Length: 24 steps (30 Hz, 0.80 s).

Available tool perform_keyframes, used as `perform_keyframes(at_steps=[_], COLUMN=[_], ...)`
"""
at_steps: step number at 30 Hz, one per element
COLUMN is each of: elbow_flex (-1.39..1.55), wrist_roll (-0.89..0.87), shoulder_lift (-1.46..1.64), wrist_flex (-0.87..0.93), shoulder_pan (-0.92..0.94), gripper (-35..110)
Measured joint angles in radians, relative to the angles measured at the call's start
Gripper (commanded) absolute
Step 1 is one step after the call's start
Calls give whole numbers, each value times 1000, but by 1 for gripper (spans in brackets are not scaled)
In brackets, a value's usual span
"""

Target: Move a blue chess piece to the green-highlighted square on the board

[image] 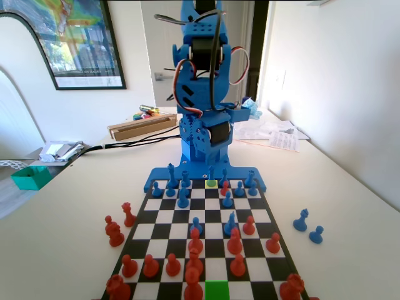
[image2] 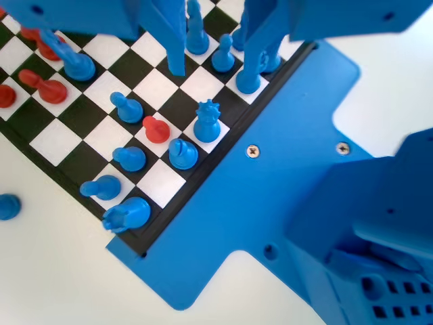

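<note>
Claw [image2: 213, 64] mostly shut, hanging above the back rows, not yet on the queen [image2: 207, 122]. Queen sits upright on the back row w/ a bishop [image2: 183, 154] and red pawn [image2: 157, 129] just beside. Risk: jaws clip neighbours on descent. Green sq [image: 217, 290] is at the board's [image: 164, 215] opposite end, long carry over red pieces.

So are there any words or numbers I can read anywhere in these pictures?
None can be read.
Framed poster on the wall, fixed view: a strip of print along its bottom, too small and blurred.
Papers on the table beside the blue arm: printed lines, too small.
The board, its pieces and the hand: no letters or numbers visible.
</note>
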State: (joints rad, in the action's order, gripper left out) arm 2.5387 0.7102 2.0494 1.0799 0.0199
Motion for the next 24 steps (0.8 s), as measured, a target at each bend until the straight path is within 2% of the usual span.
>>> perform_keyframes(at_steps=[12, 24], elbow_flex=[2, 31], wrist_roll=[-57, -60], shoulder_lift=[-80, -115], wrist_flex=[-83, -143], shoulder_pan=[-91, -94], gripper=[11, 11])
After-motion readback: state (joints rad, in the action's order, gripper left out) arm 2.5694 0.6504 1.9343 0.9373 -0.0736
